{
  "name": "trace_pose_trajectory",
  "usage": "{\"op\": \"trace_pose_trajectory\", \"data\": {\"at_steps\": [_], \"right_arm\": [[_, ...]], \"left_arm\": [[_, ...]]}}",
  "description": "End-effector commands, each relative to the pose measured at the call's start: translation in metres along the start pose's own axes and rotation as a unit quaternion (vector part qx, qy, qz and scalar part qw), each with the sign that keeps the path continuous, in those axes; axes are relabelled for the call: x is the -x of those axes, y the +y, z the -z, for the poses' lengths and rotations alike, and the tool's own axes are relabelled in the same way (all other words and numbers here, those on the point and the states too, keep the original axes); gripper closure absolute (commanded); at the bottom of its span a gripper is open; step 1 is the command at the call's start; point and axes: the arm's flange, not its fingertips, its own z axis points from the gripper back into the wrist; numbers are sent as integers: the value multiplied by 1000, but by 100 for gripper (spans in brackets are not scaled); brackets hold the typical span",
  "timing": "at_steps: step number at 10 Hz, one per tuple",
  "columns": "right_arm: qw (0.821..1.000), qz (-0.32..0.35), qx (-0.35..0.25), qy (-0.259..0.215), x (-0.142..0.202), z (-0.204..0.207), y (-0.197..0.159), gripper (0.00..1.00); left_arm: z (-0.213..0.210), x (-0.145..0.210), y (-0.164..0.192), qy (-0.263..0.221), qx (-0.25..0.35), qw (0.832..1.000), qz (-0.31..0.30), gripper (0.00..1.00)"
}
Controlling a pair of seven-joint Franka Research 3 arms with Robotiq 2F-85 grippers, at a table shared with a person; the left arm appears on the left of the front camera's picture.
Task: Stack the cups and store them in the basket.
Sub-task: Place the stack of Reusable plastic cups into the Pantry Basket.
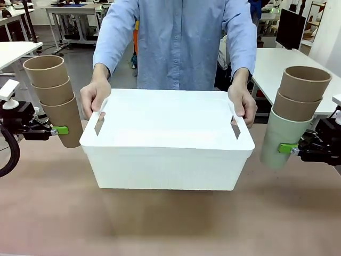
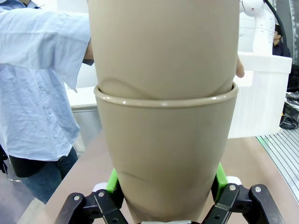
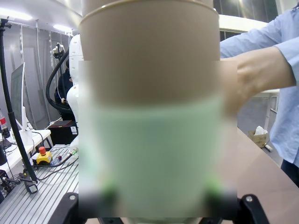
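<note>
In the centre of the front view, we see the large white rectangular plastic basket (image 1: 165, 165) over the brown tabletop (image 1: 53, 218). A person in a light blue shirt grips its short ends, with one hand (image 1: 95, 98) at the picture's left slot handle and the other hand (image 1: 243, 102) at the right one.

At the left edge, the left gripper (image 1: 59, 129) is clenched around the lowest cup in a stack of three nested kraft-brown tapered cups (image 1: 56, 98). The stack leans left, just beside the basket's left end. In the left wrist view, its green pads (image 2: 112, 179) press the lowest cup's sides.

At the right edge, the right gripper (image 1: 287, 148) grasps a pale mint green cup (image 1: 279, 136). Two more brown cups (image 1: 301, 90) are nested inside it, and this stack is just beside the basket's right end. In the blurred right wrist view, the mint cup (image 3: 149, 154) sits between the fingers.
</note>
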Motion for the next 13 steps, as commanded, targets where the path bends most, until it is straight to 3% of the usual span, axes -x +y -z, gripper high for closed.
{"op": "trace_pose_trajectory", "data": {"at_steps": [1,13], "right_arm": [[1000,-5,-1,0,-4,0,1,13],[1000,-5,-1,0,-4,0,1,13]], "left_arm": [[0,-4,0,-3,2,1000,6,15],[0,-4,0,-3,2,1000,6,15]]}}
